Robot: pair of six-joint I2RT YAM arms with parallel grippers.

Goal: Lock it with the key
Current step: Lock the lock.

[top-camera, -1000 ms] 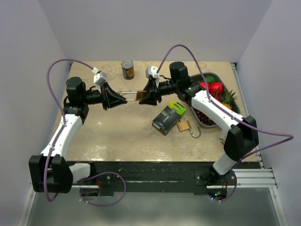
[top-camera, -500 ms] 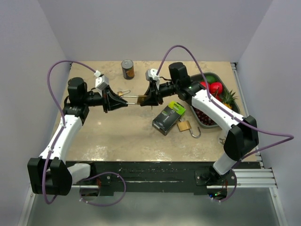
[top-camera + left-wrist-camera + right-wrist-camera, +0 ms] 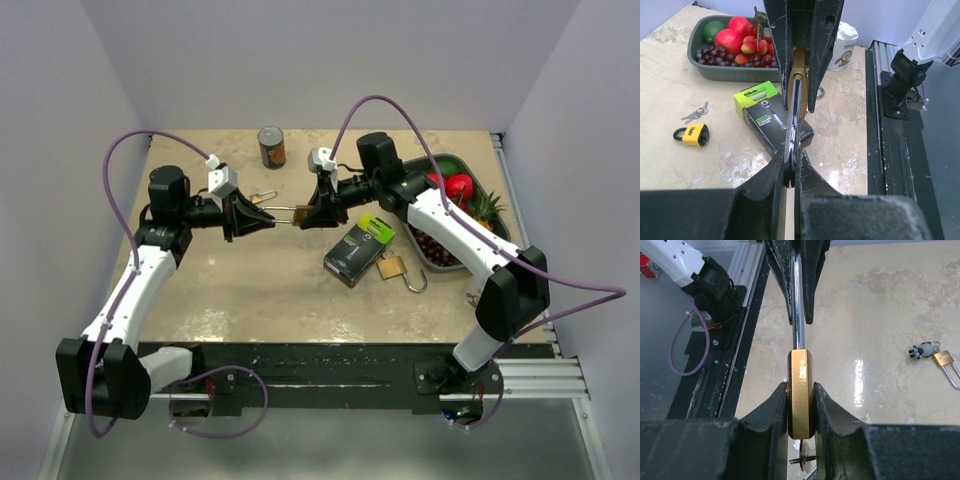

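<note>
A brass padlock [image 3: 301,212] hangs in the air between both arms over the middle of the table. My left gripper [image 3: 262,216] is shut on its chrome shackle [image 3: 792,125], which runs from my left gripper [image 3: 791,161] up to the brass body [image 3: 798,75]. My right gripper [image 3: 800,386] is shut on that brass body [image 3: 800,405], pads flat against both faces. The shackle [image 3: 798,305] points away toward the left fingers [image 3: 810,280]. A key [image 3: 803,461] pokes out of the body's underside, between the right fingers.
A green and black razor box [image 3: 358,249] and a second brass padlock [image 3: 392,267] lie right of centre. A fruit tray [image 3: 440,158] stands at the right, a can [image 3: 271,147] at the back. A yellow padlock [image 3: 692,135] with keys [image 3: 696,113] lies on the table.
My right gripper has closed from open onto the padlock's brass body. The left gripper, still holding the shackle, has shifted a little to the right.
</note>
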